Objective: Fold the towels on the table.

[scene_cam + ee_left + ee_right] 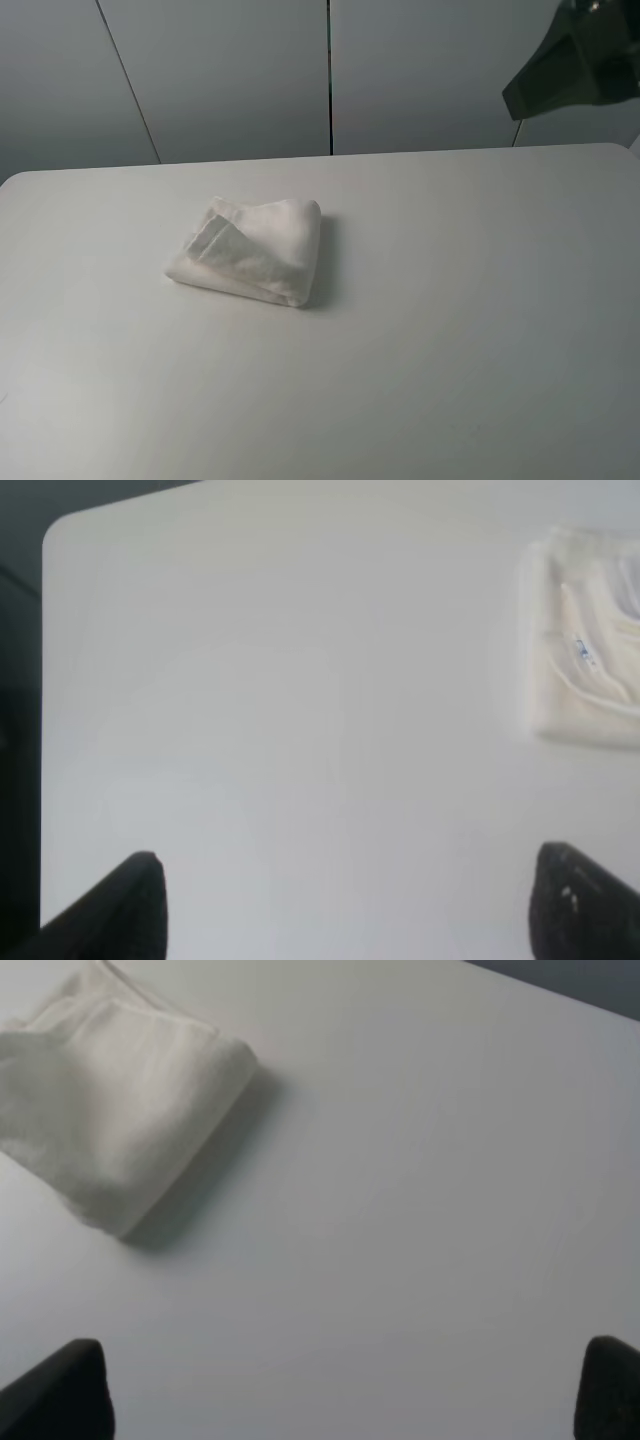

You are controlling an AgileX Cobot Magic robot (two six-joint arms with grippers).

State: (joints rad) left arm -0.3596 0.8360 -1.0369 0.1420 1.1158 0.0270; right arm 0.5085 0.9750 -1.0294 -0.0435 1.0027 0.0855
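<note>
The white towel (250, 250) lies folded into a small thick bundle left of the middle of the white table (450, 330). It also shows in the left wrist view (585, 645), where a small dark-printed label is visible, and in the right wrist view (110, 1110). My left gripper (350, 905) is open and empty, held above bare table well away from the towel. My right gripper (345, 1390) is open and empty, also above bare table and apart from the towel. Only the right gripper's fingers show in the exterior high view.
A dark part of the right arm (575, 65) hangs at the upper right of the exterior high view. Grey wall panels (230, 70) stand behind the table. The table's rounded corner (60, 530) and edge show in the left wrist view.
</note>
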